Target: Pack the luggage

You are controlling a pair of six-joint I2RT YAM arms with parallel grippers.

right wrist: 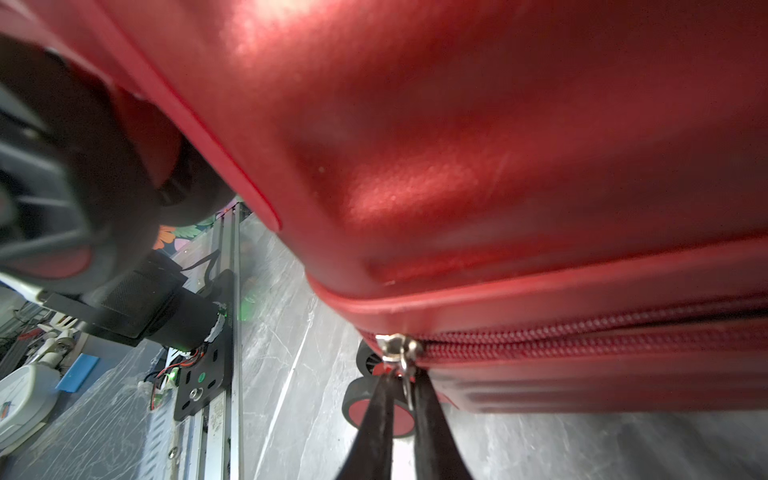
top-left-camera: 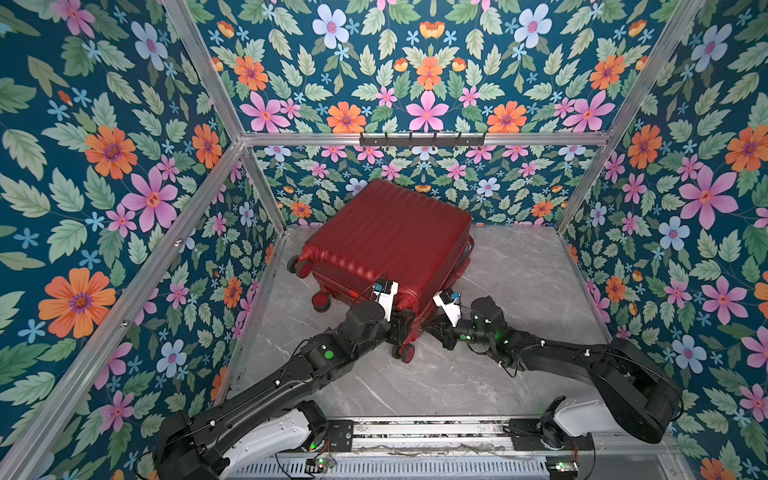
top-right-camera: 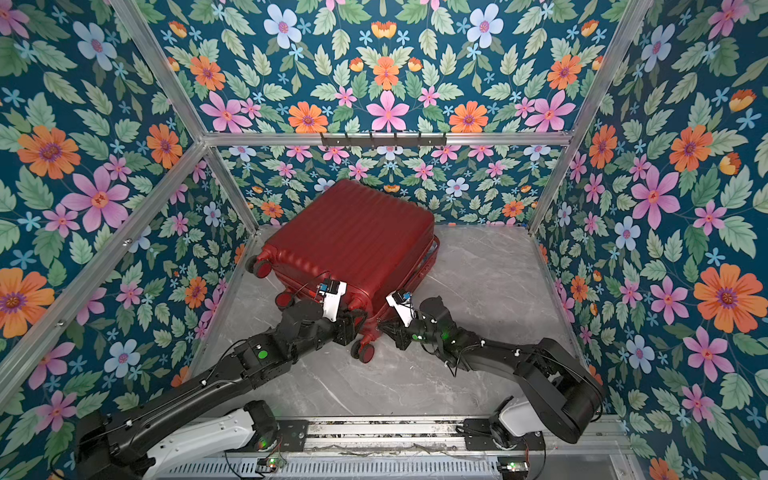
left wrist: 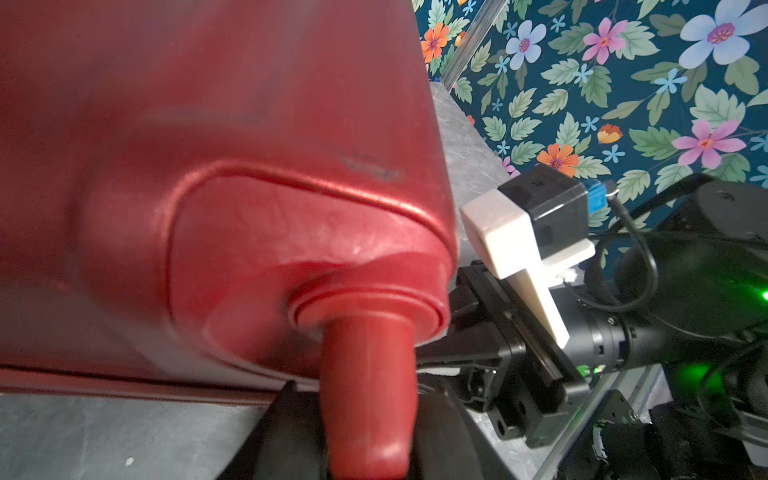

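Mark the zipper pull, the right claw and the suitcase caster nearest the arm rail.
zipper pull [right wrist: 397, 348], right wrist view, on its silver slider body.
right claw [right wrist: 404, 376], right wrist view, midway between the dark fingertips pinching the pull.
caster [top-left-camera: 408, 353], in a top view, on the wheel's red side face.

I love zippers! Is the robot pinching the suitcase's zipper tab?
Yes, the fingers of the right end effector meet on the silver zipper tab of the luggage.

Robot lab test booth, alu frame [top-left-camera: 291, 139], floral panels [top-left-camera: 428, 62], marble-look top [top-left-camera: 519, 270]
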